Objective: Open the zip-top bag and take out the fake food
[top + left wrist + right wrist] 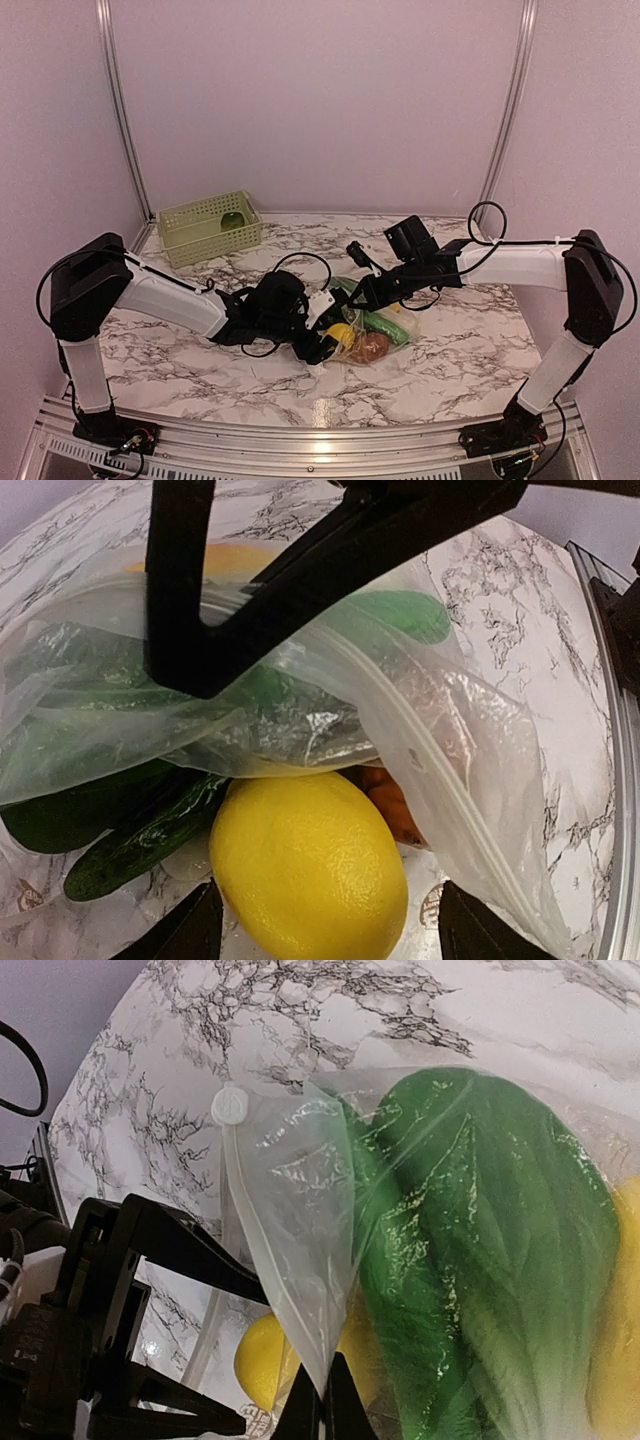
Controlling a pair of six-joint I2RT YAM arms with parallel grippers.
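The clear zip-top bag (388,322) lies at the table's middle with its mouth toward the left. My right gripper (362,298) is shut on the bag's upper lip (300,1250) and holds it up; its fingertips (325,1405) pinch the film. My left gripper (330,345) is open at the bag's mouth, its fingers (190,930) either side of a yellow lemon (310,870) without touching it. A dark green cucumber (140,840), an orange-brown piece (395,805) and a green leafy vegetable (480,1260) lie inside the bag.
A light green lattice basket (195,235) stands at the back left with one green toy (232,220) in it. The right gripper's black fingers (300,570) cross the top of the left wrist view. Purple walls enclose the marble table (180,360).
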